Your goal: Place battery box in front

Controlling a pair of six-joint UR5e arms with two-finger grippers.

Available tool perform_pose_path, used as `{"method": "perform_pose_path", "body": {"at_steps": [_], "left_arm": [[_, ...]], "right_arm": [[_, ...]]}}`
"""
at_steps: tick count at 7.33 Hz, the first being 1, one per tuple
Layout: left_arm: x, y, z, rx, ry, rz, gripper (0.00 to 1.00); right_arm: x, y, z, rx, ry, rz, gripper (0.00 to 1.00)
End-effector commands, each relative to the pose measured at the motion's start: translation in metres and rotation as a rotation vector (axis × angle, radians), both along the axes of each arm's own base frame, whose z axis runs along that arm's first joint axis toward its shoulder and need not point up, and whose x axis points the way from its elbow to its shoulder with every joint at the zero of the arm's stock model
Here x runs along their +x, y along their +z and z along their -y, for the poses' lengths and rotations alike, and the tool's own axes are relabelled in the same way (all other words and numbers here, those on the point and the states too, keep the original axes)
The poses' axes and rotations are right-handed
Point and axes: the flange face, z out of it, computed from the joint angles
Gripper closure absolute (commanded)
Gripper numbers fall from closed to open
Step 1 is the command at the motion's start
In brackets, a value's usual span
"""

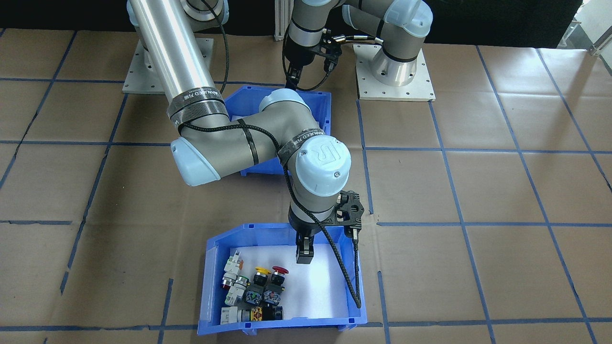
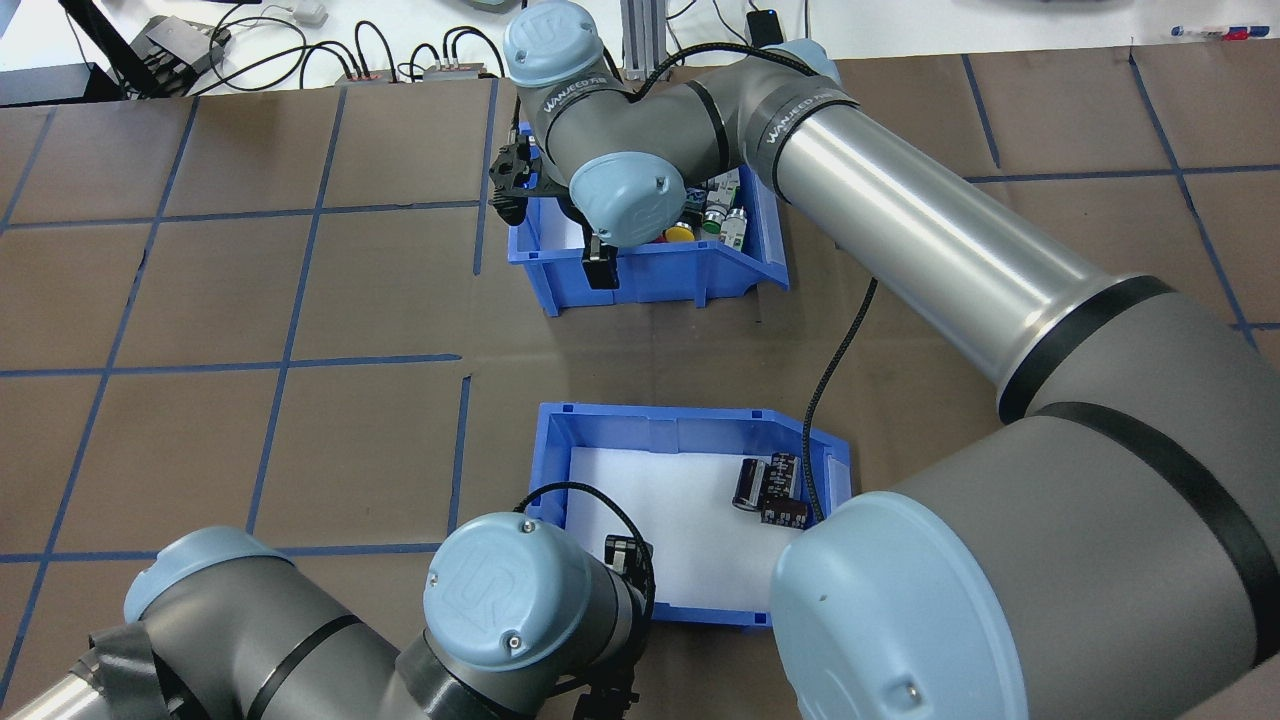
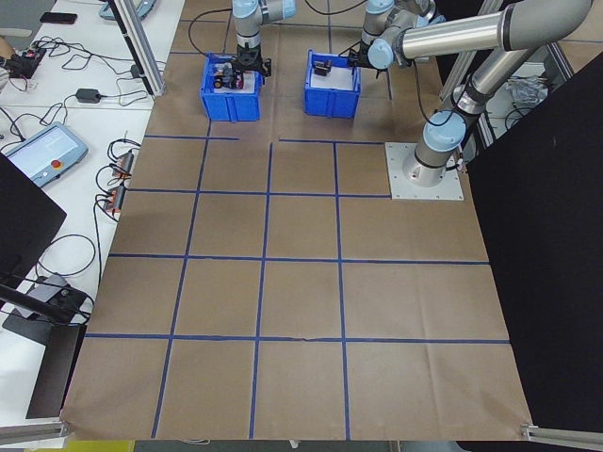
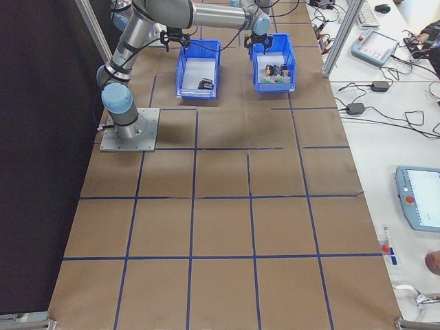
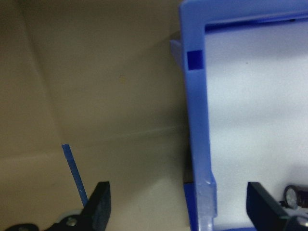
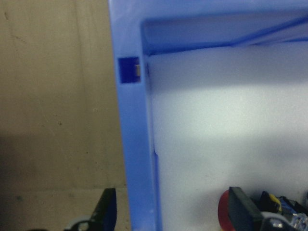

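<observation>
The battery box (image 2: 690, 430) is a blue bin with a white liner, and a few dark cells (image 2: 768, 488) lie at one side of it. It stands near the robot's base, largely hidden by an arm in the front-facing view (image 1: 321, 102). My left gripper (image 5: 178, 207) is open, its fingers astride the box's side wall (image 5: 198, 139) without clamping it. Farther out stands the other blue bin (image 1: 282, 233), holding push-button switches (image 1: 256, 289). My right gripper (image 6: 173, 209) is open astride that bin's wall (image 6: 135, 144).
Brown paper with a blue tape grid covers the table (image 1: 478, 191). Both arm base plates (image 1: 394, 71) sit behind the battery box. Cables, controllers and pendants lie on the white benches (image 3: 47, 151) beside the table.
</observation>
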Motion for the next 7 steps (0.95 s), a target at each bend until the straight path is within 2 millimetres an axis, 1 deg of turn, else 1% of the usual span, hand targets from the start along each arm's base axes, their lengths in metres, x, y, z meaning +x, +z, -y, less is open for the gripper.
{"method": "perform_pose_path", "body": {"at_steps": [1,2,3,4,5,6,7], "left_arm": [[-0.001,-0.004,0.003,0.000,0.002,0.002,0.16],[-0.005,-0.014,0.007,0.008,-0.001,0.010,0.16],[-0.010,-0.024,0.015,-0.005,0.008,0.001,0.16],[-0.013,-0.023,0.015,-0.018,0.016,-0.014,0.48],[-0.014,-0.021,0.016,-0.036,0.013,-0.027,0.82],[-0.016,-0.017,0.019,-0.084,0.001,-0.058,1.00],[-0.011,-0.003,0.022,-0.143,-0.040,-0.059,1.00]], "right_arm": [[-0.004,0.008,0.002,-0.037,0.007,-0.045,0.70],[-0.005,0.013,0.003,-0.045,0.006,-0.044,0.83],[-0.004,0.015,0.002,-0.047,0.009,-0.041,0.93],[-0.007,0.021,0.005,-0.053,0.035,-0.040,0.96],[-0.014,0.041,0.010,-0.081,0.038,-0.028,0.97],[-0.030,0.061,0.012,-0.090,0.066,-0.029,0.98],[-0.062,0.085,0.019,-0.103,0.073,-0.030,0.99]]}}
